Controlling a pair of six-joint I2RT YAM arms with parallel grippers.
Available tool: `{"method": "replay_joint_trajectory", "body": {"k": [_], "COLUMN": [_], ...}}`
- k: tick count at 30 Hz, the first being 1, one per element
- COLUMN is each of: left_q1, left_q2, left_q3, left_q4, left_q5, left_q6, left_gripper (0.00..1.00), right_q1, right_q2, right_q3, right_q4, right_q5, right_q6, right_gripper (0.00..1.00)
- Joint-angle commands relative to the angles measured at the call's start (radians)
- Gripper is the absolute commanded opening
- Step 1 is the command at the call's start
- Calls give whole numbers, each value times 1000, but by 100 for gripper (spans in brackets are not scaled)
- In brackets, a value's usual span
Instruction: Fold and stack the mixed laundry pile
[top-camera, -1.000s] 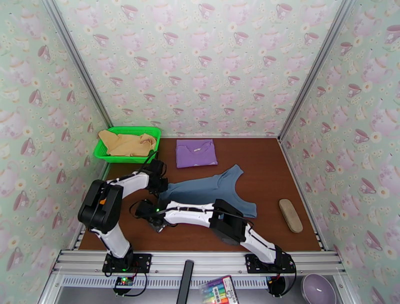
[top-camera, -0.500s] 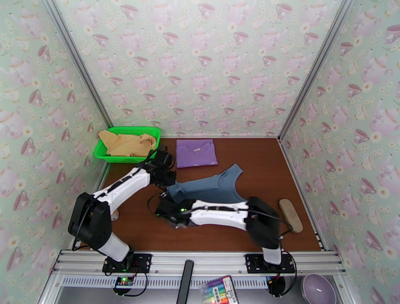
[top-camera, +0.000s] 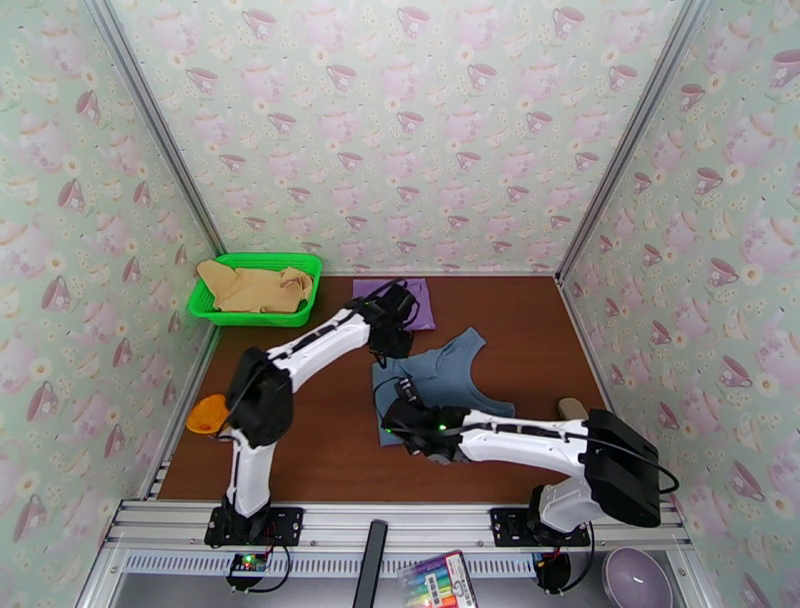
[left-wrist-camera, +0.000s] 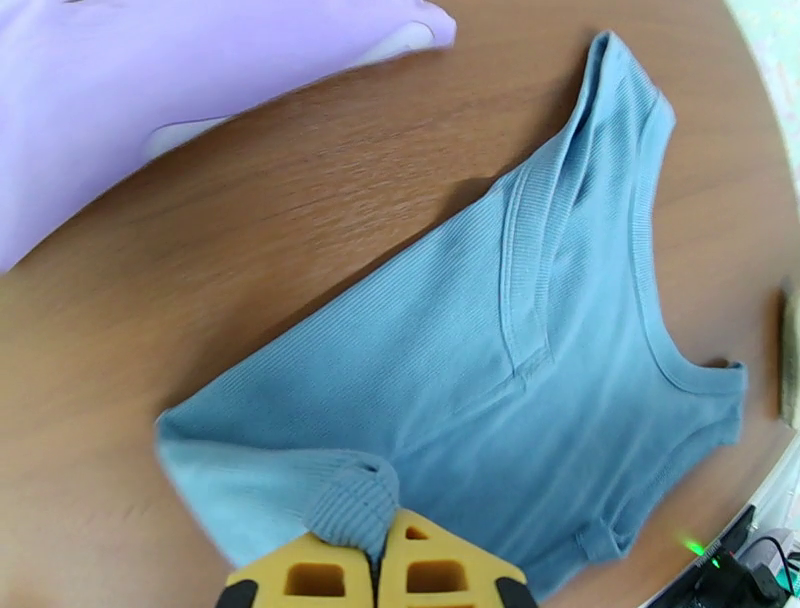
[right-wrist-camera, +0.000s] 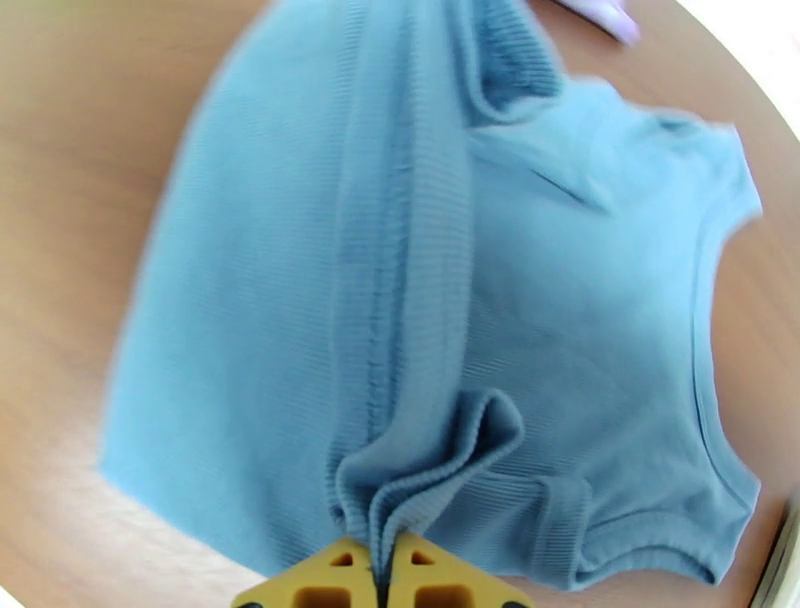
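On tabletop (top-camera: 330, 462) we see left hand (left-wrist-camera: 378, 540) pinching bunched edge of blue shirt (left-wrist-camera: 500, 380), right hand (right-wrist-camera: 380, 562) pinching another gathered edge; purple shirt (left-wrist-camera: 150, 80) lies near, not touching.

Our top view sits high above and behind the near edge, looking down and toward the far side, distant enough to take in the whole table (top-camera: 320, 450). Our two wrist views ride low and close, each looking steeply down at cloth from just above. We find the blue shirt (top-camera: 450, 370) in all three; top and left wrist also share the purple shirt (top-camera: 425, 310)
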Motion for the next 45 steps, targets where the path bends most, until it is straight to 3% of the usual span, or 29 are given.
{"method": "replay_joint_trajectory", "body": {"k": [1,10,11,12,13,16,19,21,25,28,29,31,33,34,35,39,45], "left_q1": [-12,-29,-30,-29,-29,-29,-31,-33,-35,-31,-28,-17,-2,4,7,12,32], "left_q2": [77,226,236,246,254,263,244,207,67,-44,-69,-111,-129,-128,-124,-83,6], "left_q3": [100,265,275,289,301,333,364,360,237,72,16,-125,-247,-297,-336,-403,-361], "left_q4": [-74,-137,-144,-152,-156,-160,-161,-159,-127,-95,-78,-16,56,89,125,224,275], "left_q5": [-30,9,10,10,8,0,-25,-65,-178,-224,-222,-193,-149,-126,-113,-109,-93], "left_q6": [12,19,21,22,25,31,45,50,38,15,7,-19,-46,-57,-70,-98,-85], "left_gripper": [0,0,3,15,28,52,62,63,63,58,52,17,3,1,1,1,1], "right_q1": [-23,-39,-39,-39,-39,-41,-50,-70,-161,-243,-258,-271,-277,-276,-279,-279,-285], "right_q2": [-22,4,8,14,18,8,-42,-98,-243,-322,-333,-332,-288,-256,-214,-52,87], "right_q3": [-49,-93,-91,-88,-83,-68,-48,-42,-61,-80,-84,-93,-97,-98,-93,-105,-154], "right_q4": [42,65,64,60,52,13,-63,-110,-126,-71,-43,35,114,151,188,343,481], "right_q5": [24,17,18,20,25,55,106,127,84,-41,-83,-186,-273,-310,-344,-394,-462], "right_q6": [37,59,60,62,64,72,70,58,-1,-70,-89,-121,-125,-124,-120,-88,8], "right_gripper": [0,0,0,5,12,32,45,50,58,52,48,33,10,1,0,0,0]}}
